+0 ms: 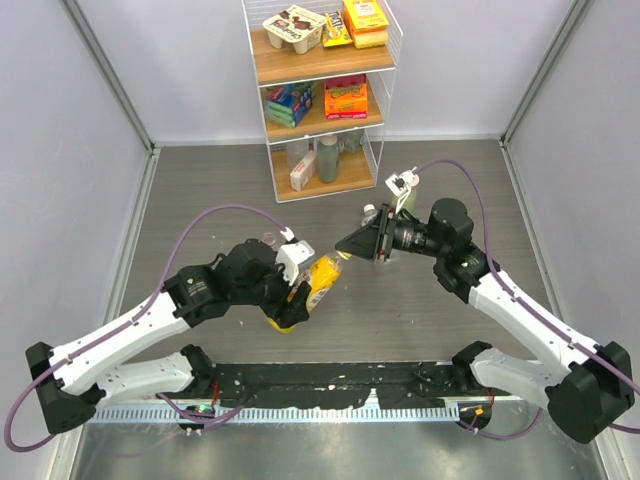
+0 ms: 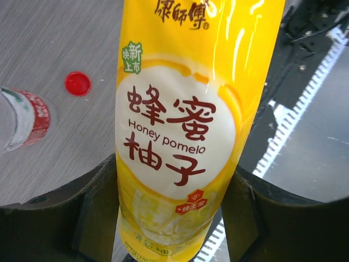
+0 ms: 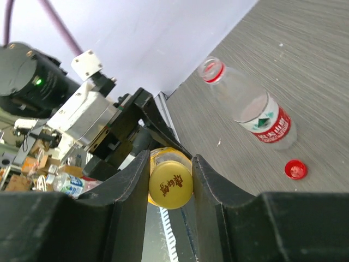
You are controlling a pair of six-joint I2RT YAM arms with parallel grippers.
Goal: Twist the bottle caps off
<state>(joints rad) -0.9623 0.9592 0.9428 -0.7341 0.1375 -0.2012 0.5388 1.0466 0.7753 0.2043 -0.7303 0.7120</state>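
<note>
My left gripper [image 1: 297, 296] is shut on the lower body of the yellow-orange juice bottle [image 1: 320, 280] and holds it tilted above the table; its label fills the left wrist view [image 2: 180, 125], between the two fingers [image 2: 87, 213]. My right gripper [image 3: 170, 162] is shut on the bottle's yellow cap [image 3: 170, 186], meeting it from the right in the top view [image 1: 350, 246]. The clear bottle with the red label [image 3: 256, 109] stands uncapped on the table. Its red cap [image 3: 295, 170] lies loose beside it, also seen in the left wrist view [image 2: 78, 83]. A white cap is visible on a bottle just behind my right gripper.
A white wire rack [image 1: 320, 100] with boxes and bottles stands at the back centre. A pale bottle [image 1: 406, 200] stands just behind my right wrist. A black strip [image 1: 330, 380] runs along the near edge. Grey walls close in both sides.
</note>
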